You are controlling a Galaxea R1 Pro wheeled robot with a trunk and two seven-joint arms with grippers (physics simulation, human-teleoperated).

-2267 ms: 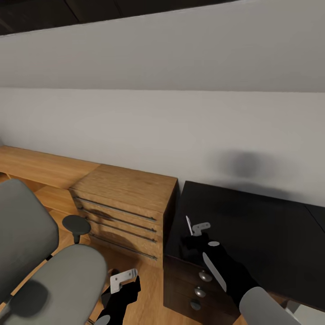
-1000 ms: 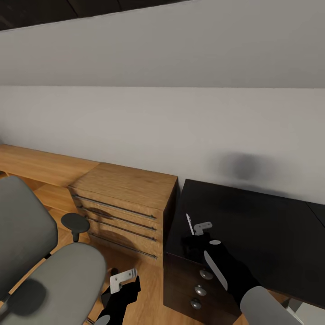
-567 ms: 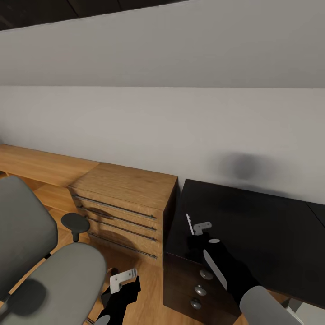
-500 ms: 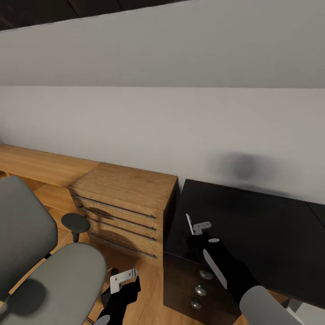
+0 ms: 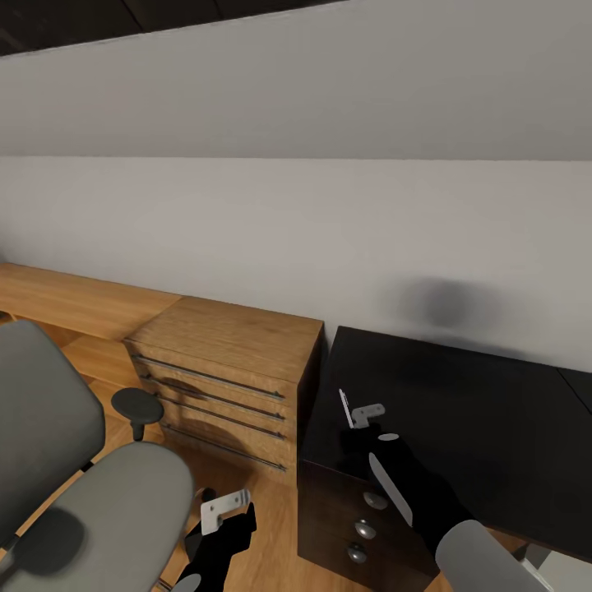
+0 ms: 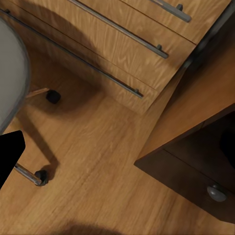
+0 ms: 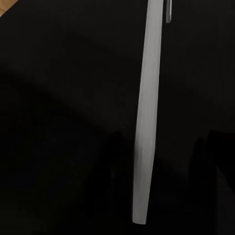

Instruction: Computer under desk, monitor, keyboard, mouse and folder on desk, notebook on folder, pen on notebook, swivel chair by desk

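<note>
Right gripper (image 5: pixel 358 413), lower centre, grasps thin light pen (image 7: pixel 147 117) over glossy black desk (image 5: pixel 460 411); left gripper (image 5: pixel 224 508) state unclear. Risk: pen slips, rolls off desk edge.

You're looking at a desk (image 5: pixel 460 411) with a glossy black top, a drawer unit (image 5: pixel 230 370) and floor (image 6: pixel 98 161) of grained, matt wood, slim metal-looking drawer handles (image 6: pixel 117 29), a chair (image 5: pixel 90 510) in matt grey cloth, and a smooth, pale pen (image 7: pixel 147 112).

light wooden drawer unit (image 6: pixel 122 44) with bar handles, wood floor (image 6: pixel 98 161), chair caster (image 6: pixel 53 96), dark knobbed drawer (image 6: pixel 205 171)
</note>
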